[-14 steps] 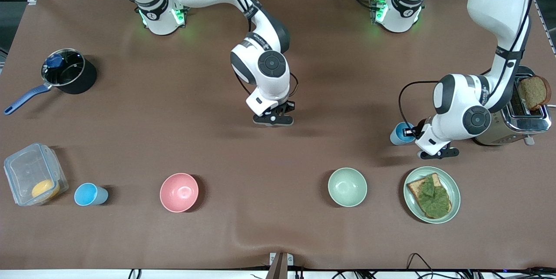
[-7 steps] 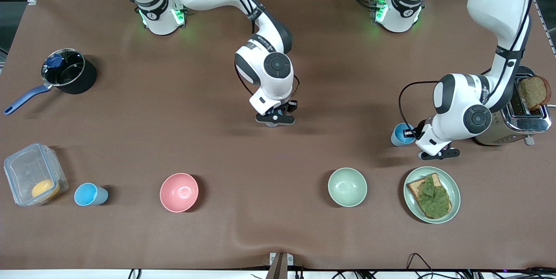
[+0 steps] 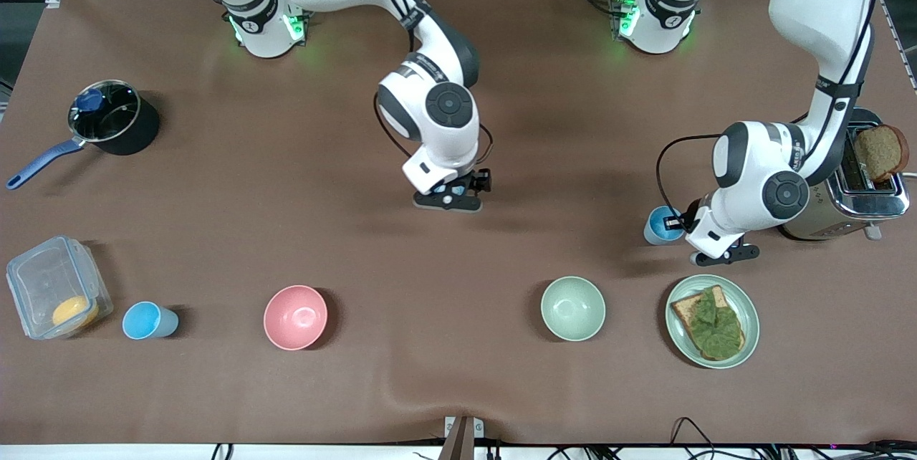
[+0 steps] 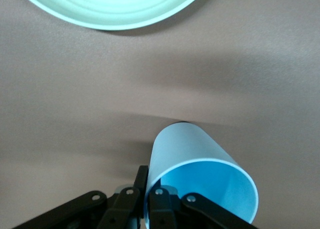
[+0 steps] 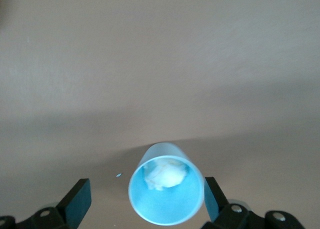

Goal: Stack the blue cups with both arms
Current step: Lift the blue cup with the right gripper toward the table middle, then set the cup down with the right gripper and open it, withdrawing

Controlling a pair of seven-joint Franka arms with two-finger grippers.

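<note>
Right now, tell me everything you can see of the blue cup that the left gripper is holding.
The blue cup is a small, tapered, sky-blue tumbler that looks like smooth plastic. Its open mouth faces up and it is empty. The left gripper is shut on its rim wall, with one finger inside and one outside. It sits toward the left arm's end of the table, farther from the front camera than the pale green plate. Whether its base touches the table is unclear.
</note>
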